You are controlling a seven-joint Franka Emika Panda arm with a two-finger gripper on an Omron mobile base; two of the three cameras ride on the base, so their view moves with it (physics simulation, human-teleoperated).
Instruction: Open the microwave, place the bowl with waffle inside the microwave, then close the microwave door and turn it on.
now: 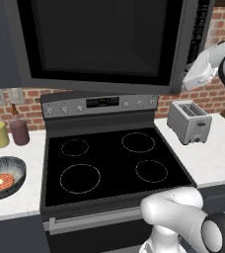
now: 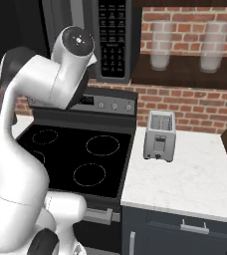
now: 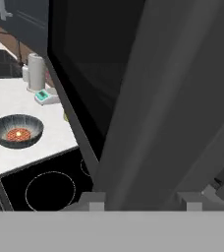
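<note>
At the right edge of the microwave door [image 1: 99,42], the hand [image 3: 138,197] sat pressed up to the door's grey frame, the frame between its fingertips, though whether they pinched it or stood spread could not be told; the door stood swung a little out from the microwave [image 2: 113,37], whose black keypad faced the room; below lay the stove [image 1: 112,165] with its four burner rings; on the desk [image 1: 16,197] left of the stove rested the bowl [image 1: 5,176] holding the waffle [image 1: 1,182]; two jars [image 1: 8,131] stood behind it, a toaster [image 1: 189,121] right of the stove
</note>
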